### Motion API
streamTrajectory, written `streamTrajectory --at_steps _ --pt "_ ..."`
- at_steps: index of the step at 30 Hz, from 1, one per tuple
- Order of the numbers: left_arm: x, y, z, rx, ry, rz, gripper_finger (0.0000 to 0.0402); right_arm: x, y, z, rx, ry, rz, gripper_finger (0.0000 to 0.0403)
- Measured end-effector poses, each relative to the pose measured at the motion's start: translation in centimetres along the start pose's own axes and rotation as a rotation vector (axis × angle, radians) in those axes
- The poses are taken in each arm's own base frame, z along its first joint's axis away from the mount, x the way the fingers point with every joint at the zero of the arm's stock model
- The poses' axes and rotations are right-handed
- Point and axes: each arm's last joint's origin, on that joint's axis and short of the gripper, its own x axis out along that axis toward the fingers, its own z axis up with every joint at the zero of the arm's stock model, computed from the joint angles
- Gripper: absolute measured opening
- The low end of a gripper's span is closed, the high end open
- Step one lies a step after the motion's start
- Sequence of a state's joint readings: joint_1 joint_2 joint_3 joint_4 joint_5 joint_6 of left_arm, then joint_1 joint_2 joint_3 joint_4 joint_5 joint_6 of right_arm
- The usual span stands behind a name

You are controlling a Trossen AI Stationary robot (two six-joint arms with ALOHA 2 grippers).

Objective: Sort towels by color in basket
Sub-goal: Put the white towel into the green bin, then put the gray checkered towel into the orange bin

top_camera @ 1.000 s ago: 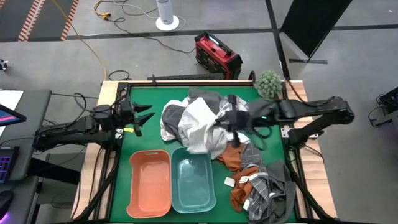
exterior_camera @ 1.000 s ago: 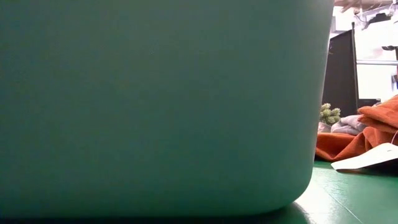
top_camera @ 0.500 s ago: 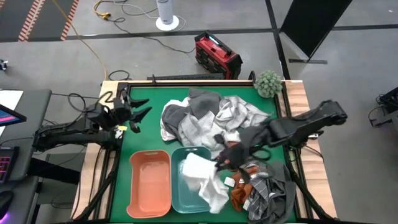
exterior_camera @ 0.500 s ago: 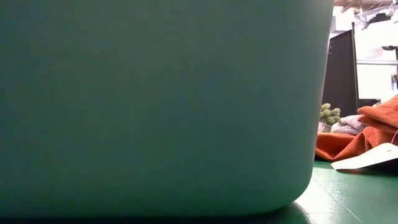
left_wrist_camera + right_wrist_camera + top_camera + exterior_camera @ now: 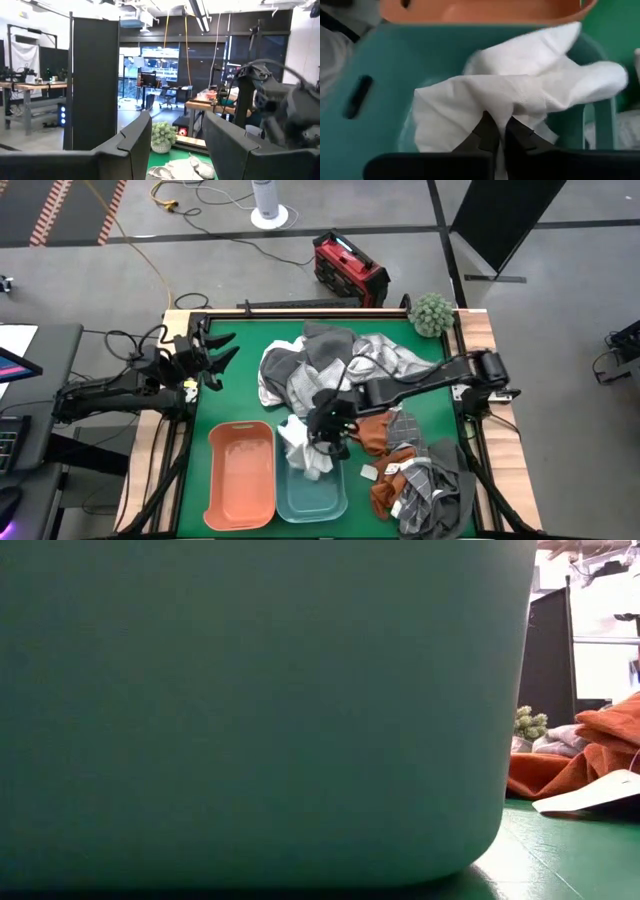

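Moved since half a second ago, the white towel (image 5: 303, 452) now hangs at the upper left part of the teal basket (image 5: 325, 498), where before it lay spread across the basket's middle and right. From the right wrist view I see the right end effector (image 5: 496, 134) pinched shut on a fold of that towel (image 5: 520, 95), with the teal basket (image 5: 380, 70) under it and the orange basket (image 5: 485, 10) at the top of that frame. In the high view the right end effector (image 5: 330, 428) sits just above the teal basket's upper rim, its arm reaching in from the right.

Around it on the green tabletop (image 5: 235, 395), the pile of grey and white towels (image 5: 330, 365) lies in the upper middle, and rust-orange and plaid towels (image 5: 415, 475) lie at the lower right. The orange basket (image 5: 241, 475) touches the teal one on its left side. A green potted plant (image 5: 432, 313) sits at the upper right corner of the tabletop.

My left end effector (image 5: 212, 355) hovers at the upper left of the tabletop, its fingers (image 5: 131, 142) spread apart and holding nothing.
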State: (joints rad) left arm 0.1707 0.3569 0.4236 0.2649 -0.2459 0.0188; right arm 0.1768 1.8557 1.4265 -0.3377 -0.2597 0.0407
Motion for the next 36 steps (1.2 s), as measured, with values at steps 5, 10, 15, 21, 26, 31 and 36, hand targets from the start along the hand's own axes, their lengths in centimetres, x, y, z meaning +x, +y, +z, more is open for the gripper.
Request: streamTrajectory --at_steps 5,10,15,21,26,31,36 --pt "0.0 0.0 -0.1 0.031 0.007 0.009 0.0167 2.5 0.2 -1.4 -0.059 0.074 0.017 0.0071" --pt "0.0 0.1 -0.1 0.037 0.013 0.021 0.0167 2.1 0.6 -1.1 -0.068 0.06 0.023 0.0138" --pt "0.0 0.1 -0.2 0.037 0.016 0.021 0.0167 0.5 1.2 -0.3 -0.027 0.023 0.027 0.0232" --pt "0.0 0.1 -0.5 0.038 0.052 0.02 0.0167 -4.4 2.4 0.3 0.039 0.118 0.019 0.0303" --pt "0.0 0.1 -0.7 0.048 0.075 0.02 0.0167 -7.6 4.4 -0.5 0.138 0.239 -0.102 0.0299" --pt "0.0 0.1 -0.7 0.049 0.076 0.021 0.0167 -6.2 6.1 -3.7 0.248 0.554 -0.152 0.0278" --pt "0.0 0.1 -0.9 0.055 0.094 0.021 0.0167 -4.8 7.8 -6.3 0.418 0.797 -0.26 0.0265"
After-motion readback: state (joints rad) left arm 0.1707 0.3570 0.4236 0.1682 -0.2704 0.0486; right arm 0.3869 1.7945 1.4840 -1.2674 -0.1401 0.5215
